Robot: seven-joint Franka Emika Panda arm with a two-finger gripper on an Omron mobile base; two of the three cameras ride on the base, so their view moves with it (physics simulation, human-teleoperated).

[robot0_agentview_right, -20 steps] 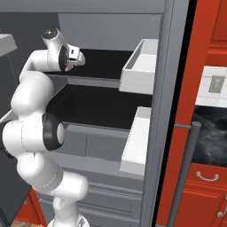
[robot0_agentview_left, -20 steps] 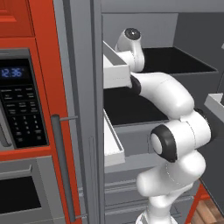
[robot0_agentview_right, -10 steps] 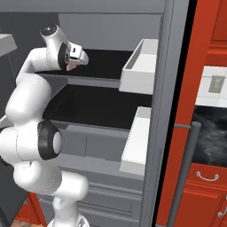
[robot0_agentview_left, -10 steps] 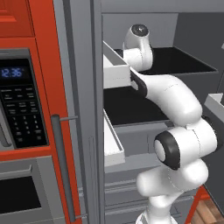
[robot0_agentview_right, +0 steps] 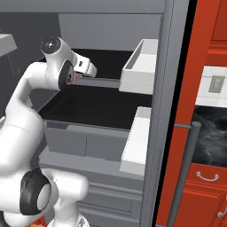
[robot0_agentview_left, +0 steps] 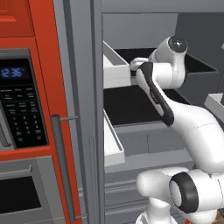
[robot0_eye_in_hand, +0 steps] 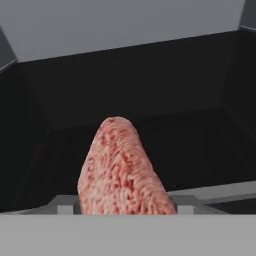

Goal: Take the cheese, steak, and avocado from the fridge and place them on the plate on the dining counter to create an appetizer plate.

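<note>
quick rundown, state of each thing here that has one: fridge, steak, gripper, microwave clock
fridge: door open, black shelves and white door bins exposed
steak: red marbled piece held between the gripper's tips, raised off the black shelf
gripper: closed on the steak, at the upper shelf's front edge
microwave: door shut, clock display lit

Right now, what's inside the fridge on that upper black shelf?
The upper shelf of the fridge looks empty; the pincer holds the red steak off it, at its front edge. The steak hides the shelf floor behind it.
</note>
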